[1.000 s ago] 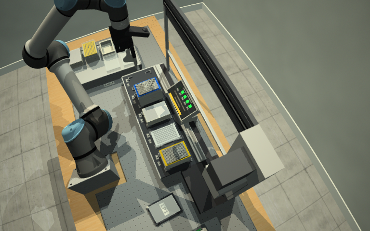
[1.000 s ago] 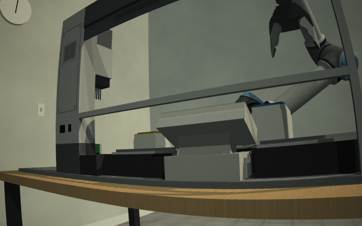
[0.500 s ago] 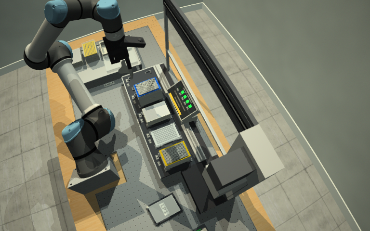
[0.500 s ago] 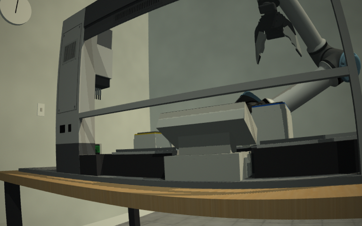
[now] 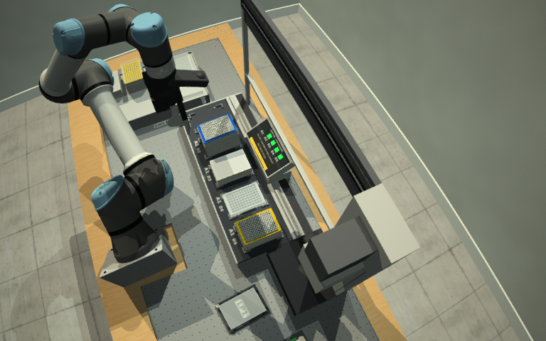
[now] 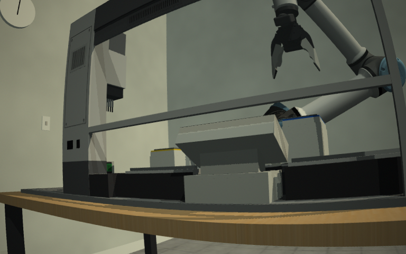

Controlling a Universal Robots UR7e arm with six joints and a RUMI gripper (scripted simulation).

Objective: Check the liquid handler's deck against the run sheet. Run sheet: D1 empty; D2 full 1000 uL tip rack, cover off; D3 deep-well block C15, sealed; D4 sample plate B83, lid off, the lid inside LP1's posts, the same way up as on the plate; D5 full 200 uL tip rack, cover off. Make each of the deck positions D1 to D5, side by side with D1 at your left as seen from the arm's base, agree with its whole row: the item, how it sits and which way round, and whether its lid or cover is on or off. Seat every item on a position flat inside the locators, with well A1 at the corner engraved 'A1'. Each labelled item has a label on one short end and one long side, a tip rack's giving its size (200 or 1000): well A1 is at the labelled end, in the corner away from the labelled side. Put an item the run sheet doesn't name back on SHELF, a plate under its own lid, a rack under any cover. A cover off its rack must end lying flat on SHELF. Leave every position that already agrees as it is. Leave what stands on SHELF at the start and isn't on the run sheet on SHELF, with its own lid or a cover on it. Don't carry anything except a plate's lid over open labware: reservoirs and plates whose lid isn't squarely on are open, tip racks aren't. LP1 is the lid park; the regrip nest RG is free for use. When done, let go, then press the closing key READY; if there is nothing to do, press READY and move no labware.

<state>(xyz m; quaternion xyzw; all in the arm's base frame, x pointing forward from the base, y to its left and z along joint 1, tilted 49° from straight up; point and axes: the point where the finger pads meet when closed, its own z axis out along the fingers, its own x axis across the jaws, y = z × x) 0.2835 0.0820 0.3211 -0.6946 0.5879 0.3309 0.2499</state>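
Your gripper [image 6: 294, 64] hangs wide and empty at 11 o'clock above the deck, whose four filled positions, from blue-rimmed rack [image 5: 217, 128] to yellow-rimmed rack [image 5: 257, 226], look set; pressing READY apparently remains.

Single grey robot arm, bent, with open gripper

The grey six-joint arm with blue joint caps [image 5: 114, 126] rises from its base, folds back and turns downward. Its black two-jaw gripper [image 6: 294, 68] points down, jaws spread wide with nothing between them.
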